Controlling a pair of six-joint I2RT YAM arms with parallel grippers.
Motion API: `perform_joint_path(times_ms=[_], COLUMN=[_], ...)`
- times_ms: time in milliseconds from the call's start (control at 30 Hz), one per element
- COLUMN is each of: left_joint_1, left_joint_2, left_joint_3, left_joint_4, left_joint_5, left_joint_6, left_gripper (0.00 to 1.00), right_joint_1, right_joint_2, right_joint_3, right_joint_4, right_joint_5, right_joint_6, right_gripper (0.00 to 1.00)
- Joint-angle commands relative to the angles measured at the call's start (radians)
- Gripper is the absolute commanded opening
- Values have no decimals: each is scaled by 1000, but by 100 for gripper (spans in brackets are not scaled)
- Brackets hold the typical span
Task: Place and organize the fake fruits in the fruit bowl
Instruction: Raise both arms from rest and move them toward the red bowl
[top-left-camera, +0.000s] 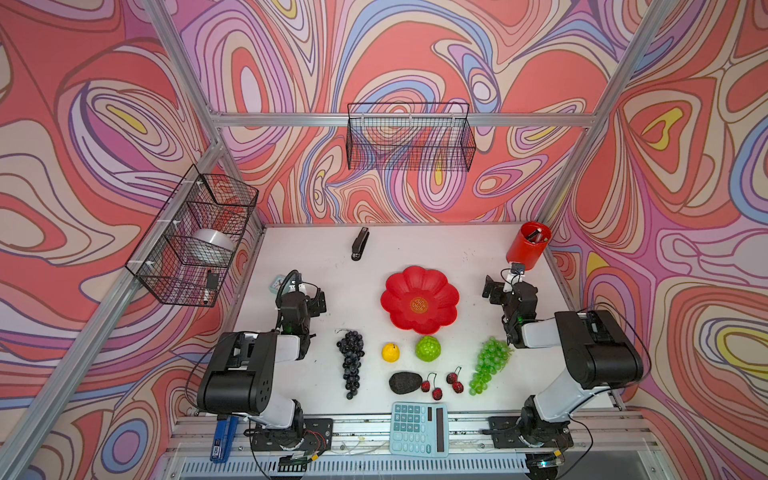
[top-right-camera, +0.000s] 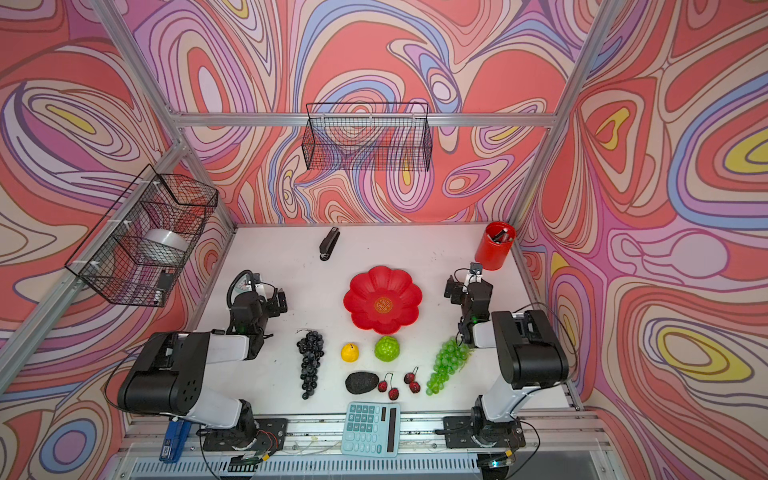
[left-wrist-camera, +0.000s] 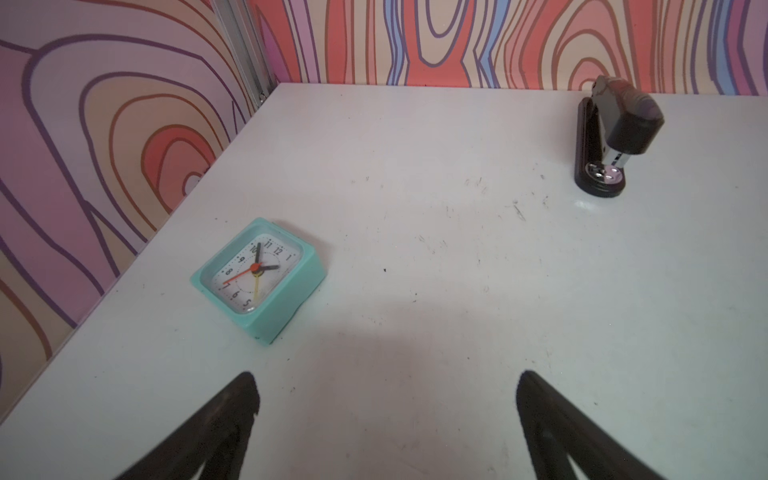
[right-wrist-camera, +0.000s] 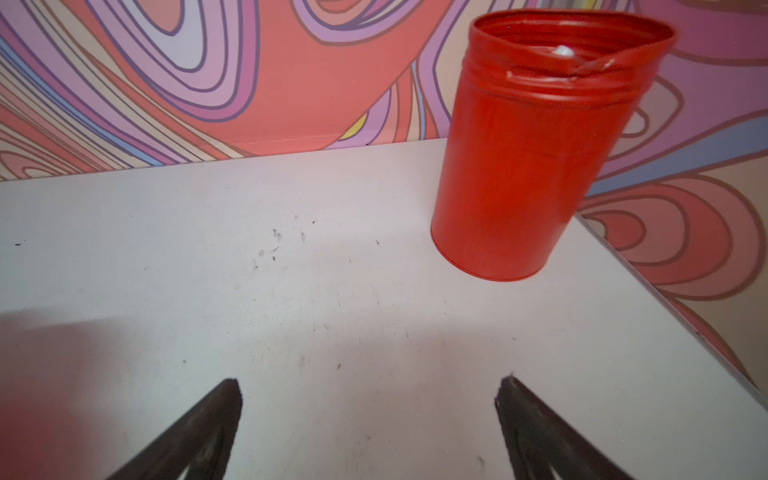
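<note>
Zero pieces are in the fruit bowl (top-left-camera: 399, 291). It sits empty near the middle of the white counter (top-left-camera: 415, 249), gold emblem showing.

On my side of the bowl, left to right in both top views:
- dark purple grape bunch (top-left-camera: 351, 361)
- small yellow fruit (top-left-camera: 390, 352)
- bumpy lime-green ball (top-left-camera: 428, 348), just beside the bowl's near rim
- green grape bunch (top-left-camera: 488, 365)

Closer to me lie the dark avocado (top-left-camera: 405, 382) and the small red stemmed berries (top-left-camera: 437, 393) in two pairs. One pair is right against the avocado; I can't tell if they touch.

My left hand (left-wrist-camera: 386, 386) is spread wide and holds nothing, over bare counter left of the bowl. Its wrist view shows a teal alarm clock (left-wrist-camera: 257, 276) near the side wall and a black stapler (left-wrist-camera: 611, 137) toward the back.

My right hand (right-wrist-camera: 369, 386) is also wide and empty, right of the bowl, facing the tall red cup (right-wrist-camera: 528, 166) in the back right corner. The cup's contents are blurred.

A teal calculator (top-left-camera: 419, 430) overhangs the counter's front edge. The counter is scuffed, with dark specks.

All the walls carry a swirly red, pink and purple print, behind aluminium frame posts. Black wire baskets hang there: the back basket (top-left-camera: 409, 158), and the side basket (top-left-camera: 174, 282) with a white bowl (top-left-camera: 214, 243) inside.
</note>
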Motion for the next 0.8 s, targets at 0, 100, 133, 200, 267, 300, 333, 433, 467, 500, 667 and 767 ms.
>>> perform_joint_path(times_ms=[0,100,133,200,267,300,333,433,467,500,667,767], left_joint_1=[-21,-19,-18,-20,-21,-26,-33,-60,-76,-100,-255,-323], left_joint_2=[-30,-132,-151,-180,-189,-189,-189,-176,-169,-166,-177,-176], left_joint_3=[18,132,202,321,460,519,566,700,730,747,734,727], left_joint_4=[-3,-307,-382,-586,-850,-962,-1062,-1367,-1439,-1490,-1611,-1627], left_joint_5=[-72,-173,-179,-203,-201,-187,-176,-113,-58,-20,76,140], left_joint_6=[6,-42,-36,-47,-128,-164,-213,-367,-385,-397,-461,-527], left_gripper=[100,100,100,100,100,100,100,100,100,99,96,96], right_joint_1=[-6,-6,-6,-6,-5,-5,-4,27,53,87,270,345], right_joint_2=[-139,-235,-258,-302,-333,-346,-355,-365,-368,-369,-347,-344], right_joint_3=[58,213,259,345,407,431,452,507,516,524,607,646], right_joint_4=[-191,-520,-585,-713,-798,-847,-883,-1029,-1070,-1112,-1303,-1398], right_joint_5=[67,51,31,-22,-55,-79,-105,-173,-171,-153,-91,-88], right_joint_6=[39,68,80,105,130,147,161,178,167,158,148,171], right_gripper=[98,98,98,95,92,91,90,86,85,85,83,83])
